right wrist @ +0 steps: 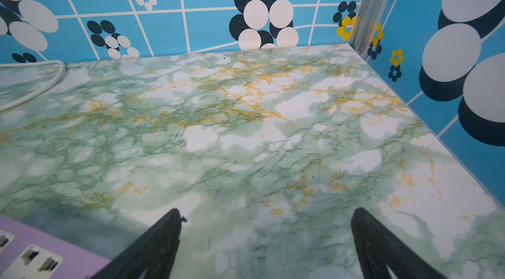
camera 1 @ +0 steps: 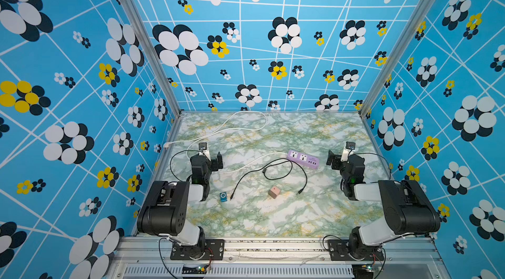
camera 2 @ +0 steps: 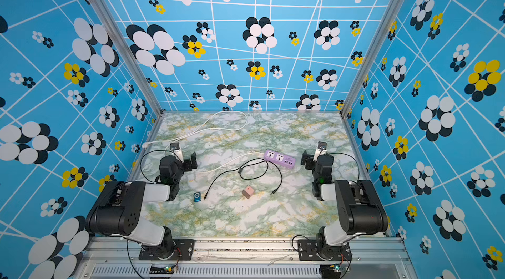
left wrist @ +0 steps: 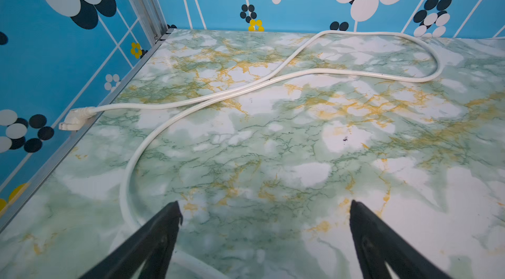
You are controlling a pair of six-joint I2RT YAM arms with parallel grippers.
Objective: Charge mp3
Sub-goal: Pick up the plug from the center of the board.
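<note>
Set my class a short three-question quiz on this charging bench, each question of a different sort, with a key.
1. True or false: the left claw is shut on the mp3.
2. Which thing lies nearest the right claw? A the mp3; B the lilac power strip; C the pink cube charger.
3. Short answer: is the pink cube charger plugged into the lilac power strip?

Key: 1 false, both claws are open and empty. 2 B. 3 No, it lies loose on the table, apart from the strip.
</note>
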